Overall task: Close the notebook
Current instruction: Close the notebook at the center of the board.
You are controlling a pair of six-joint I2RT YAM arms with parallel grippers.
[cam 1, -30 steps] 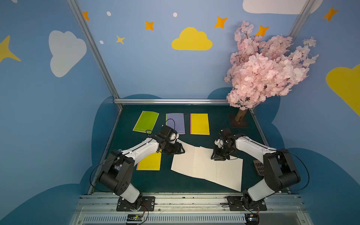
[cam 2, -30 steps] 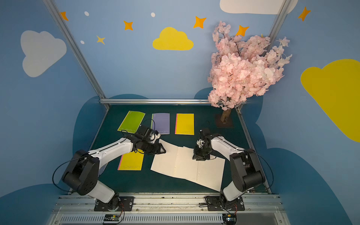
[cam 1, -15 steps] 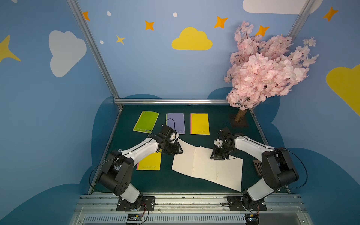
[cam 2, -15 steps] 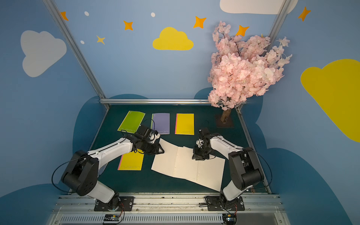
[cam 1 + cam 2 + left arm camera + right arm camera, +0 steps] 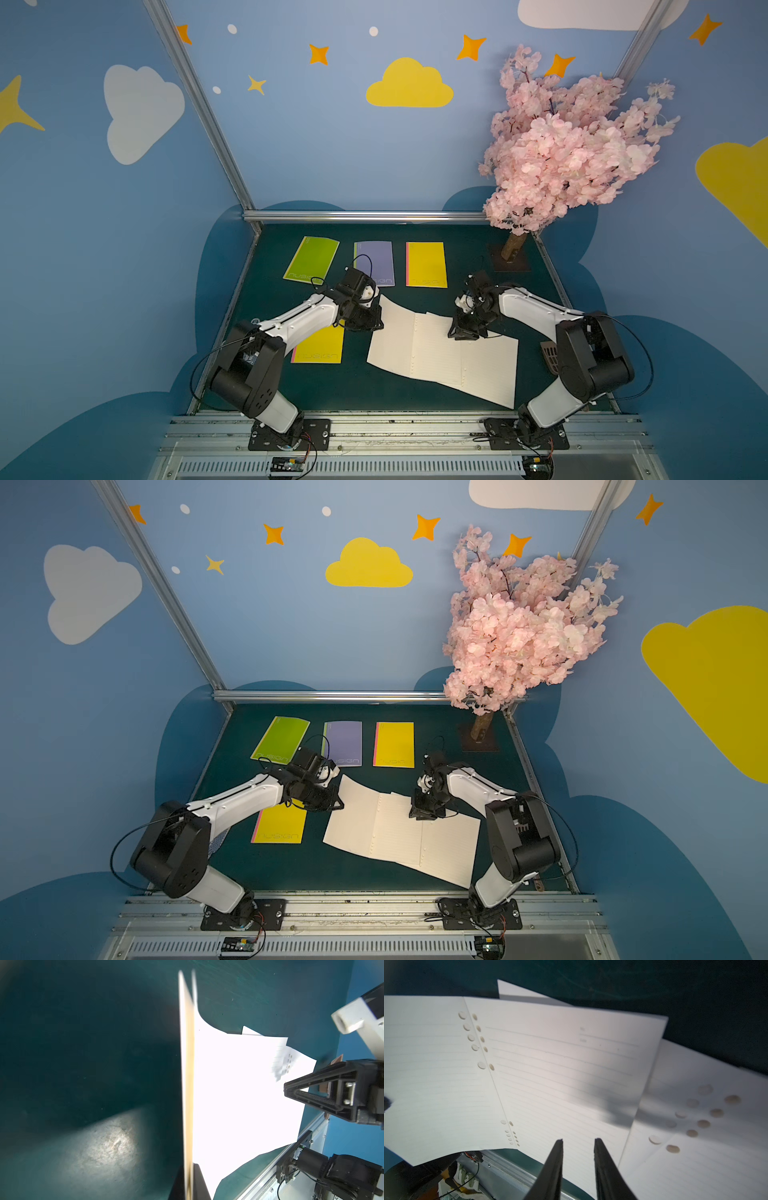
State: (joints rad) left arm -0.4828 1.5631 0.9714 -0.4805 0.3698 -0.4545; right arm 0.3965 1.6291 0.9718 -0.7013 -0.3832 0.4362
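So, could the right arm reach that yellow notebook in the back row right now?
Probably yes: the right gripper sits over the open notebook, and only bare mat lies between it and the back-row yellow notebook.

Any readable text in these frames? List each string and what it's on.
"nusign": green closed notebook.
"nusign", start hidden: purple closed notebook.
"nusign": far yellow closed notebook.
"nusign": near yellow closed notebook.
Open white lined notebook: two faint header words, too blurred to read.
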